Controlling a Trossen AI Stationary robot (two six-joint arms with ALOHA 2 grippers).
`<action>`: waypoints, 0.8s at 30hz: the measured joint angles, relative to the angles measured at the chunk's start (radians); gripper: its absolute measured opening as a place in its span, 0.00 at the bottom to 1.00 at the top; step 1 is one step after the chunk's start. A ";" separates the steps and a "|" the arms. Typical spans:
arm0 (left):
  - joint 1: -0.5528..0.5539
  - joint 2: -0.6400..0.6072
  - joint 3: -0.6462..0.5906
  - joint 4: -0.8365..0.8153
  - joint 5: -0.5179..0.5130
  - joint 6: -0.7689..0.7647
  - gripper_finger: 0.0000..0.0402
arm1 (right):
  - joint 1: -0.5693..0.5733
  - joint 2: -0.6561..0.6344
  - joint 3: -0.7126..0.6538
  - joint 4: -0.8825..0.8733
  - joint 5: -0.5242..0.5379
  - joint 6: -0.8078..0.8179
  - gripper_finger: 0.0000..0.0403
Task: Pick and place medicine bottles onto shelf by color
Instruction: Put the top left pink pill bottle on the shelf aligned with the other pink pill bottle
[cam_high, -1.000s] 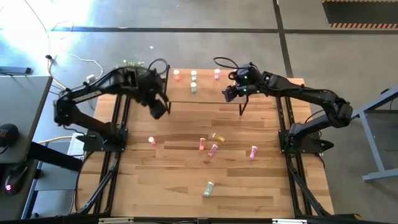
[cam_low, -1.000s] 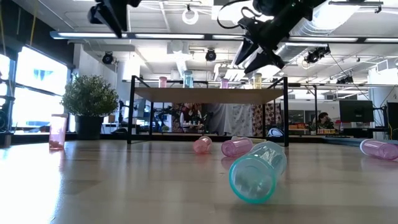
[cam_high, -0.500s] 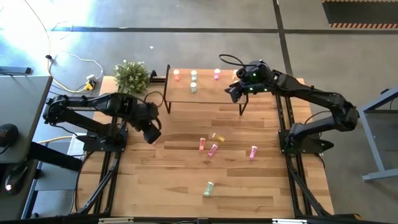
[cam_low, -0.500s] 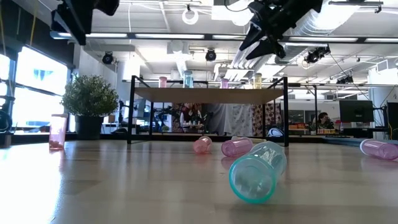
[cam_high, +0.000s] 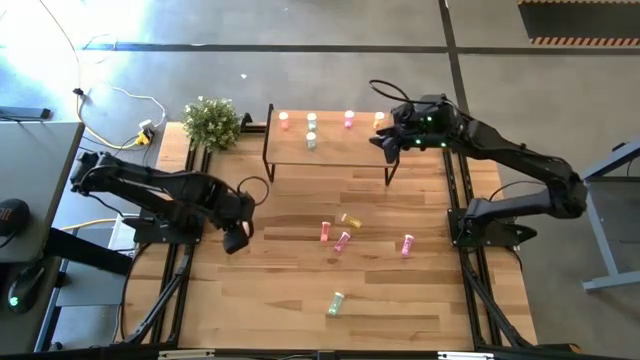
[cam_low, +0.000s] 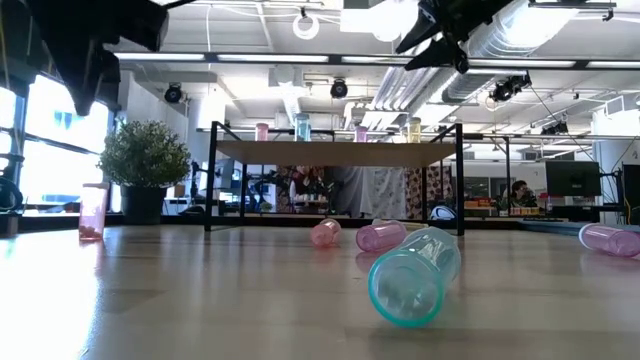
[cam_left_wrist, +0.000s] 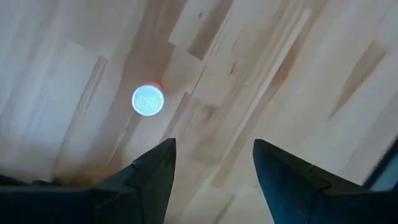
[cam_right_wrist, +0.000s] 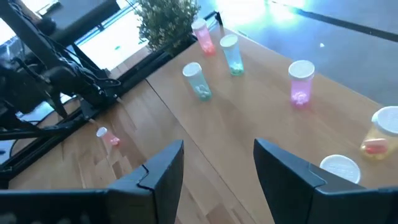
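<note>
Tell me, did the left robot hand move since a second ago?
Yes. The left gripper moved away from the shelf toward the table's front, and now hangs over the upright red bottle.

Overhead and table-level cameras share the shelf (cam_high: 325, 150); the left wrist camera looks down close, the right one slantwise across the shelf.

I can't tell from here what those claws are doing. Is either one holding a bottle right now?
No. The left claw is open over the table near an upright salmon-red bottle, and the right claw is open above the shelf. Nothing sits between either pair of fingers.
</note>
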 joint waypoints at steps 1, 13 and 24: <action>-0.009 0.000 -0.012 0.001 -0.015 0.020 0.51 | 0.000 -0.004 0.000 -0.001 0.000 0.000 0.46; -0.041 0.000 -0.158 0.113 -0.124 0.107 0.50 | 0.000 -0.007 0.000 -0.029 0.001 -0.040 0.46; 0.016 0.010 -0.244 0.207 -0.128 0.070 0.50 | 0.000 -0.006 0.000 -0.029 0.001 -0.062 0.46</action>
